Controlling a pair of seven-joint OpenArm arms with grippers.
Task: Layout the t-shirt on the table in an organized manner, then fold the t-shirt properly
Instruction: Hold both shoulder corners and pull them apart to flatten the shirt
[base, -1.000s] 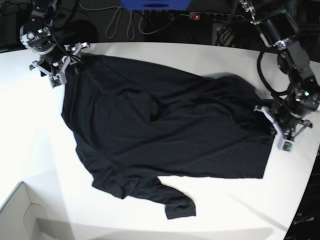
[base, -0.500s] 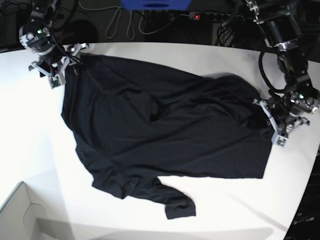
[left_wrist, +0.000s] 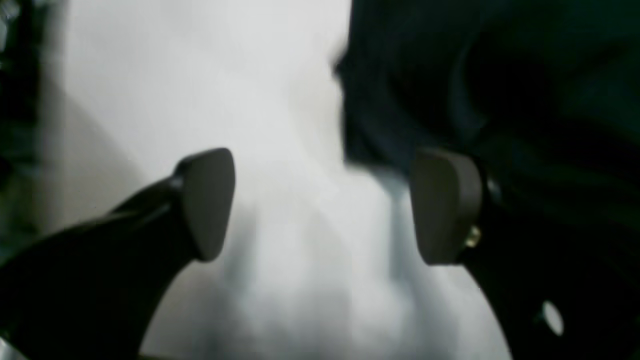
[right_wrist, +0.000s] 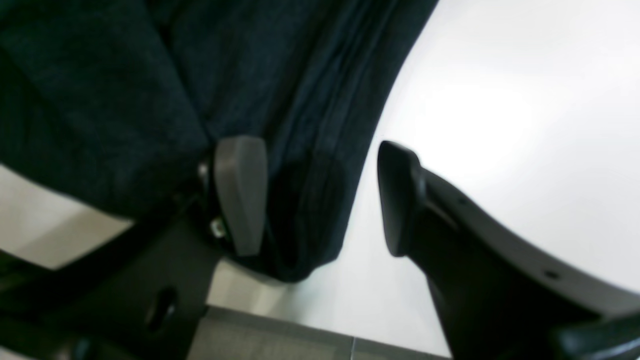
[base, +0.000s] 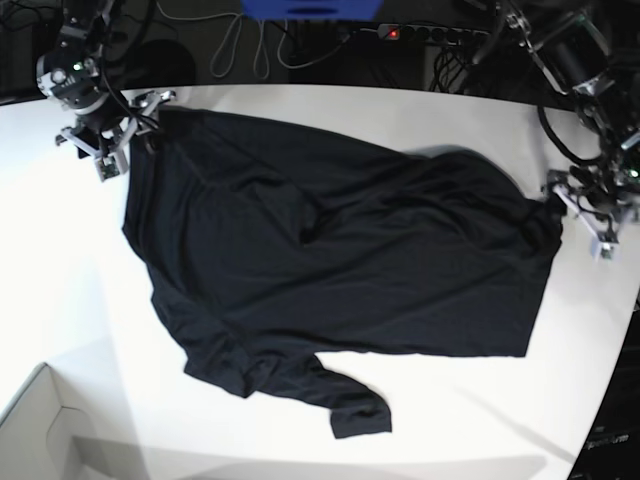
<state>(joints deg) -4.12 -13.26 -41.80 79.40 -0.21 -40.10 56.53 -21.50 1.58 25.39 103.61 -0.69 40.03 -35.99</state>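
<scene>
The black t-shirt lies spread but creased across the white table, one sleeve sticking out on the side away from the arms. Folds and ridges run across its middle, and its far corners reach toward the two grippers.

The right gripper has its fingers spread over a bunched corner of the shirt: one finger is above the cloth, the other above bare tabletop, with a narrow strip of fabric between them. The left gripper is spread as well, with white tabletop between its fingers and a dark edge of the shirt just beside one of them; nothing is pinched there.

The left wrist view is blurred, so whether that finger touches the cloth is hard to tell. The left arm is cut off by the frame's side, and the right arm by its top. The shirt's layers are hard to separate in the dark fabric.
</scene>
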